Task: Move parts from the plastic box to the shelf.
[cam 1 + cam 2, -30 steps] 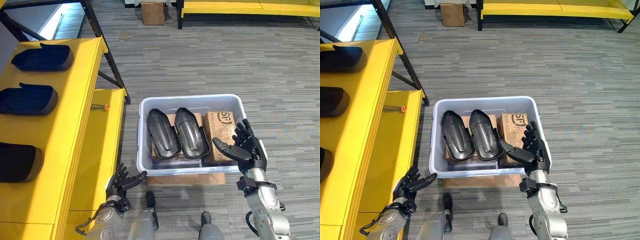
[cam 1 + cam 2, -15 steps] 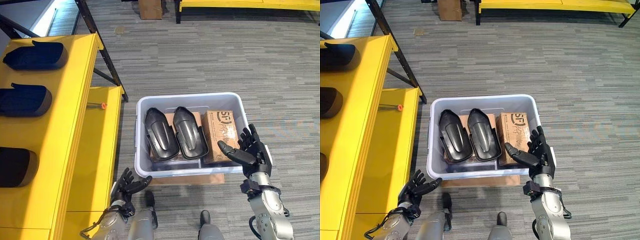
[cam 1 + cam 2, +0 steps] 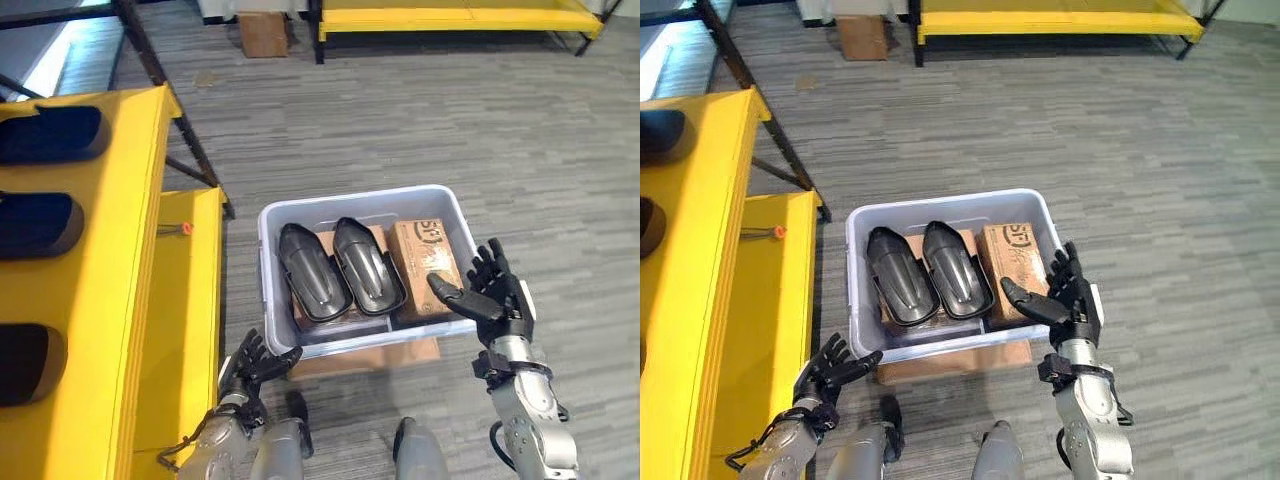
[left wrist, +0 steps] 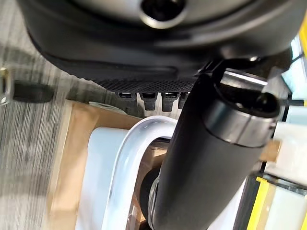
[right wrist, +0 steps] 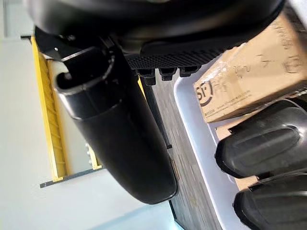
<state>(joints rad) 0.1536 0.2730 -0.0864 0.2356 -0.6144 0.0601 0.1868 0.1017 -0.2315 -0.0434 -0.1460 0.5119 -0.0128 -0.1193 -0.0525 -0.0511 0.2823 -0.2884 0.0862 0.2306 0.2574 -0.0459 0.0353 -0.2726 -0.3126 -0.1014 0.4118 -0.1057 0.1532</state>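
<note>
A pale plastic box (image 3: 266,290) sits on the carpet with two dark moulded parts (image 3: 312,272) (image 3: 366,265) lying side by side in it, beside a cardboard carton (image 3: 428,262). My right hand (image 3: 495,300) hovers open over the box's near right corner, thumb reaching toward the carton, holding nothing. My left hand (image 3: 250,362) is open and low, just outside the box's near left corner, also empty. The yellow shelf (image 3: 120,250) on the left carries three more dark parts (image 3: 52,133) (image 3: 38,225) (image 3: 28,362).
A flat cardboard sheet (image 3: 360,358) lies under the box's near side. A small orange-tipped tool (image 3: 175,229) rests on the shelf's lower yellow tier. A black shelf leg (image 3: 170,85) slants across the floor. A cardboard box (image 3: 264,32) and a yellow bench (image 3: 450,18) stand far back.
The camera has shifted, so the whole scene sits further left and lower. Both hands stay open near the box's near corners, the left a little lower than before.
</note>
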